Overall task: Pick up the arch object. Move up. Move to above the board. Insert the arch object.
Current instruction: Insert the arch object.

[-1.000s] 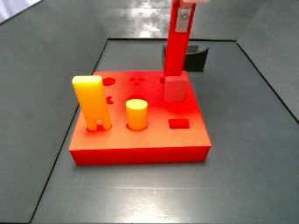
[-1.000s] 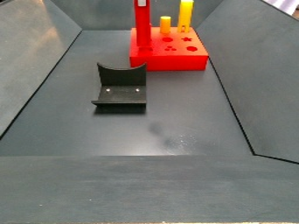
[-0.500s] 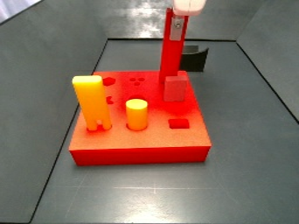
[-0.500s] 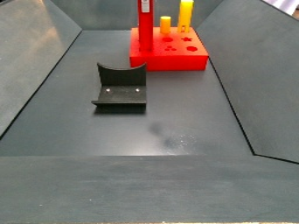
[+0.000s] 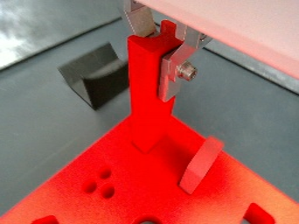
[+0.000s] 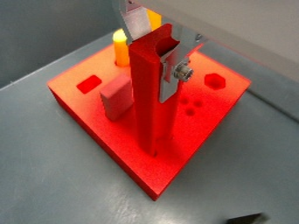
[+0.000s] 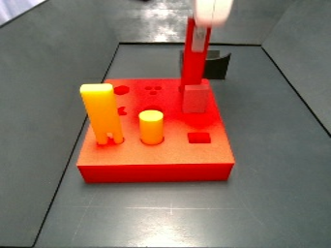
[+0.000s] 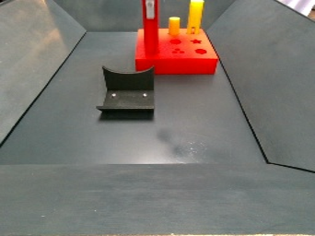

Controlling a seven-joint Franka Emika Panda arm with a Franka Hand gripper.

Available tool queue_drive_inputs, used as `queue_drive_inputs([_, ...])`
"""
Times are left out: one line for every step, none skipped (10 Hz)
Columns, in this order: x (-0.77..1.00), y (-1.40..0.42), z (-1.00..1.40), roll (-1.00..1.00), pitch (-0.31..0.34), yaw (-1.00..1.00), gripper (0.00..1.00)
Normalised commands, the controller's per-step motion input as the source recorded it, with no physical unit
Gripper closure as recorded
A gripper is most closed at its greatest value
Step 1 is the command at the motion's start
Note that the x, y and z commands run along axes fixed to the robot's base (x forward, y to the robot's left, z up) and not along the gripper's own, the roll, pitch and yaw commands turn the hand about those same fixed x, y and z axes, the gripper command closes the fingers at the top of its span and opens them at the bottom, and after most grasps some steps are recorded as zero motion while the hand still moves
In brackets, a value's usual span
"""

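The arch object (image 7: pixel 192 58), a tall slim red bar, stands upright with its foot in a hole at the far edge of the board (image 7: pixel 155 167). It shows in both wrist views (image 5: pixel 146 96) (image 6: pixel 152 105) and in a side view (image 8: pixel 149 32). My gripper (image 7: pixel 207 17) is at the bar's top, shut on it. The silver fingers flank the notched upper end in both wrist views, gripper (image 5: pixel 156 54) (image 6: pixel 158 61). The board is a thick red slab (image 6: pixel 105 140) (image 8: pixel 185 66).
On the board stand a tall yellow-orange block (image 7: pixel 100 113), a yellow cylinder (image 7: pixel 151 126) and a dull red block (image 7: pixel 195 97) right next to the bar. The fixture (image 8: pixel 127 90) stands on the grey floor beside the board. Sloped bin walls (image 7: pixel 52 39) surround everything.
My gripper has come down with the arch object. The bar's top is lower than before and its foot sits deeper in the board.
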Motion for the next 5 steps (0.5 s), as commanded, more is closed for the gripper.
queue_drive_inputs([0.0, 0.0, -0.62, 0.0, -0.041, -0.08, 1.0])
queue_drive_inputs([0.0, 0.0, -0.63, 0.0, -0.021, -0.09, 1.0])
queue_drive_inputs([0.0, 0.0, -0.5, 0.0, -0.003, -0.07, 1.0])
queue_drive_inputs([0.0, 0.0, 0.0, 0.0, -0.009, 0.0, 1.0])
queue_drive_inputs([0.0, 0.0, 0.0, 0.0, 0.0, 0.0, 1.0])
